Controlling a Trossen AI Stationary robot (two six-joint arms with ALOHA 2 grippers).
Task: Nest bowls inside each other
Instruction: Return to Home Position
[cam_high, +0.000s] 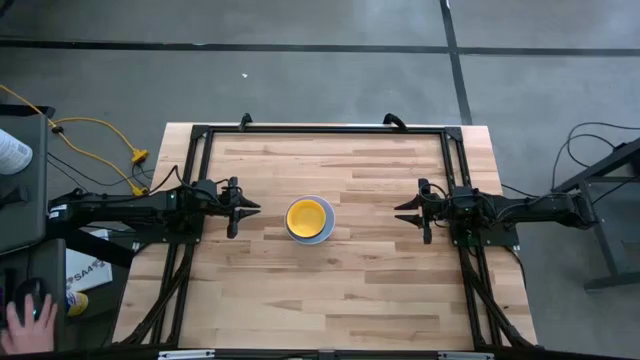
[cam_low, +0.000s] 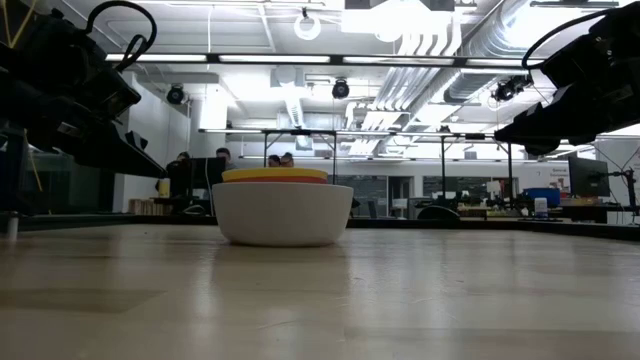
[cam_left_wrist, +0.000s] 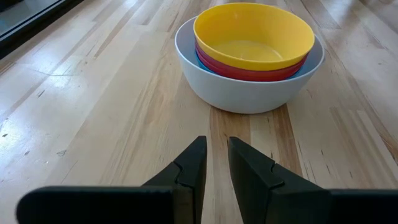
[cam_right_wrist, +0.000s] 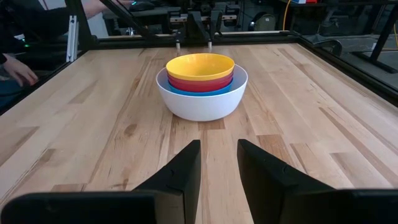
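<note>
Left gripper (cam_high: 252, 207) hangs over the table (cam_high: 350, 290) at its left side, level with the bowls and pointing at them, well apart from the stack. Its wrist view shows the gripper (cam_left_wrist: 216, 148) with its two fingers almost together, only a narrow slit between the tips, and nothing held in it.

At the middle of the table stands the nested stack. The white bowl (cam_high: 322, 237) is on the outside, sitting upright on the wood. Inside it a thin blue rim (cam_left_wrist: 202, 60) shows, then the red bowl (cam_left_wrist: 249, 72), and on top the yellow bowl (cam_high: 307, 215), whose rim stands above the white one. In the low view the yellow (cam_low: 275, 174) and red (cam_low: 275, 181) edges rise just over the white wall (cam_low: 283, 213). No purple rim can be made out in any view.

On the right, the right gripper (cam_high: 402, 208) mirrors the other, facing the stack from well apart. Seen from its wrist, the gripper (cam_right_wrist: 217, 149) has its fingers a little way apart, a somewhat wider gap, and grips nothing. Beyond the table's far left edge in that view, a person's hand (cam_right_wrist: 18, 71) shows.
</note>
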